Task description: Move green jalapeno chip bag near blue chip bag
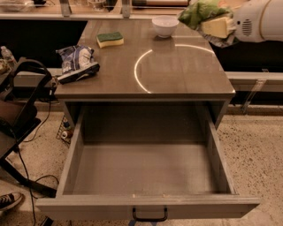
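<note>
Smooth, semi-glossy grey-brown laminate counter (177,75), faintly reflective. Crumpled shiny green foil chip bag (200,11) pinched in pale matt plastic tool (217,27) at upper right, above counter's far right corner. Crinkled glossy blue-and-white foil chip bag (76,59) on counter's left edge. Porous matt green-topped yellow sponge (110,39). Smooth glazed white bowl (164,25). Matt grey open drawer (141,174). Rough speckled stone floor (252,145).
</note>
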You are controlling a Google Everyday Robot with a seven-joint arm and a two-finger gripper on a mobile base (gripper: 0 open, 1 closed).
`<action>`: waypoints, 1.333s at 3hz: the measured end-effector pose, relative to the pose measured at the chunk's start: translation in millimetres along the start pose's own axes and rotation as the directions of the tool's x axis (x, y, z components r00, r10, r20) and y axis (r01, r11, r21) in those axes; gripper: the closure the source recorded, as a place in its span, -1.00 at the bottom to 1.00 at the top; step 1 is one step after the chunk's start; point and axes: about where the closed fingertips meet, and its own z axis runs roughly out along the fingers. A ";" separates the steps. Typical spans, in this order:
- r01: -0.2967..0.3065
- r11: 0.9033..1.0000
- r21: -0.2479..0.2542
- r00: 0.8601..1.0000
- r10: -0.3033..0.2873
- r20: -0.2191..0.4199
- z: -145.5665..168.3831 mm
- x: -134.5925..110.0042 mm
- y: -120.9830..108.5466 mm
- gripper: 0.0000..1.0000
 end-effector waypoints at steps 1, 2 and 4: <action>0.072 0.978 -0.196 0.993 -0.052 0.105 31.8 -41.7 64.9 1.00; 0.135 0.944 -0.301 0.982 -0.088 0.165 57.3 -67.5 107.7 1.00; 0.226 0.883 -0.412 0.974 -0.206 0.092 135.2 -31.4 205.9 1.00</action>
